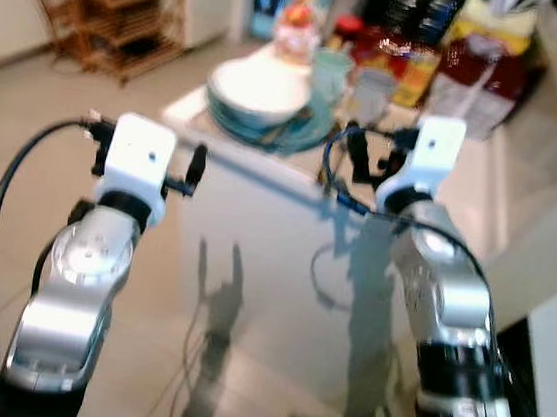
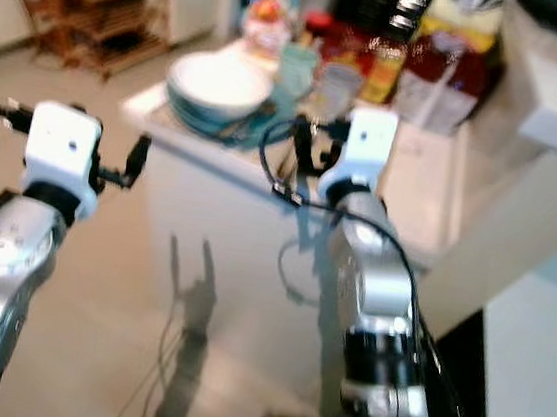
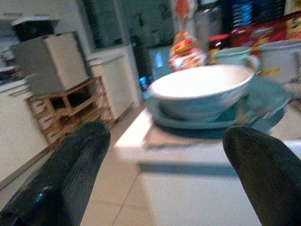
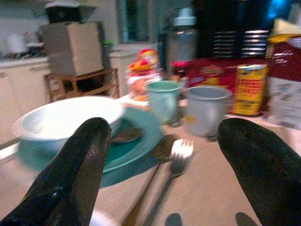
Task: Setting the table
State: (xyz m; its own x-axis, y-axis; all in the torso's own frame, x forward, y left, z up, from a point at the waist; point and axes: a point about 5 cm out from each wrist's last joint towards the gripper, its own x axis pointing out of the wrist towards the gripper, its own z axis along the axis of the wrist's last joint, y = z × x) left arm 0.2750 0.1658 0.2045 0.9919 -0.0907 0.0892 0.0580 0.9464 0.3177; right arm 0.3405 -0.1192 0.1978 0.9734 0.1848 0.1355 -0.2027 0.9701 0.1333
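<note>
A white bowl (image 1: 262, 86) is being carried by a stack of teal plates (image 4: 136, 136) near the corner of the white table (image 2: 431, 196), with a fork (image 4: 176, 155) lying against the plate rim and a green mug (image 4: 164, 99) and a grey mug (image 4: 204, 110) standing just behind. The left gripper (image 1: 195, 167) is being held in the air before the table's near corner, its fingers (image 3: 70, 174) spread wide with nothing between them. The right gripper (image 1: 370, 159) is being held over the table edge beside the plates, its fingers (image 4: 80, 165) likewise spread apart and empty.

packet labels (image 4: 249, 89) blurred, plate (image 4: 141, 136) partly hidden
</note>
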